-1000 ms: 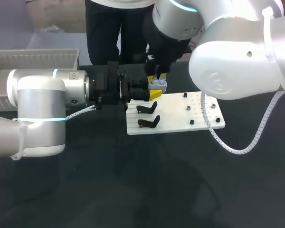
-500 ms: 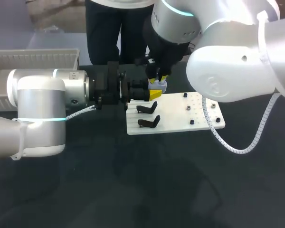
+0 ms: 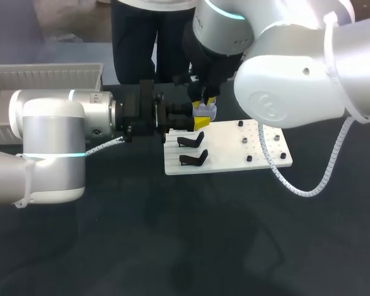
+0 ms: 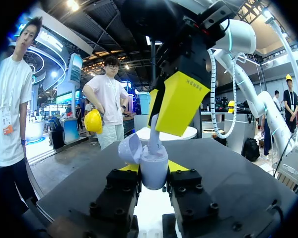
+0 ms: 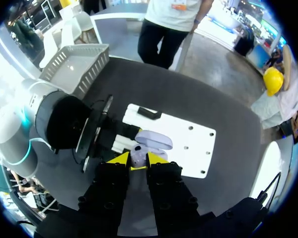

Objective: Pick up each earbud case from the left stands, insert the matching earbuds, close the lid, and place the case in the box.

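change: right arm (image 3: 283, 80) has eased down and a touch left over the last second, so its yellow tips now sit right on the open case (image 4: 154, 168)
meaning: looks like the earbud (image 4: 153, 133) is getting seated; lid (image 4: 130, 148) not shut yet, box (image 3: 43, 79) comes after
left jaws: clamped on the case from both sides, holding it up by the white board's (image 3: 234, 154) far edge
right jaws: nearly closed, pinching the earbud straight above the case, stem poking into it
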You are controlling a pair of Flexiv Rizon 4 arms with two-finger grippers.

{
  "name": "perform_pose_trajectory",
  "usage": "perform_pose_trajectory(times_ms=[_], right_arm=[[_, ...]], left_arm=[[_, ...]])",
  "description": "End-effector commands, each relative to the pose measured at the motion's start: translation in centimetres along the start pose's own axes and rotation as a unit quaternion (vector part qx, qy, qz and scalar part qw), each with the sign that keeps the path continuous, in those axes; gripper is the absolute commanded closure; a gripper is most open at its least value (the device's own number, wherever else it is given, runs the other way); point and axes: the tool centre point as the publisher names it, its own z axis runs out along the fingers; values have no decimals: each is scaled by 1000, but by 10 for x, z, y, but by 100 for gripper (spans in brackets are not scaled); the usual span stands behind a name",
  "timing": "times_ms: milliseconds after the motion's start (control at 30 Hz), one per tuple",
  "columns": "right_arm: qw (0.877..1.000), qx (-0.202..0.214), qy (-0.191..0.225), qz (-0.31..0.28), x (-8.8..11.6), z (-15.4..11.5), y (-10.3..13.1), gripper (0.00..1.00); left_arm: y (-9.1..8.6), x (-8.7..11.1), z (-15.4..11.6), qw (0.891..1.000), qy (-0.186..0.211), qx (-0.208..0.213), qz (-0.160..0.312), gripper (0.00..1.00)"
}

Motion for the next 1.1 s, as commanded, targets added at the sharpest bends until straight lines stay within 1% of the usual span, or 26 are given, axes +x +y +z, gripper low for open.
perform_pose_trajectory(times_ms=[33, 467, 1100], right_arm=[[1000, 0, 2, 1, -4, 2, 0, 100], [1000, 4, 1, 2, -5, 4, -3, 100], [1000, 5, 8, -5, -6, 9, 0, 100]], left_arm=[[-2, 1, 0, 1000, -3, -4, 2, 100], [-2, 1, 0, 1000, -3, -4, 2, 100], [-2, 1, 0, 1000, -3, -4, 2, 100]])
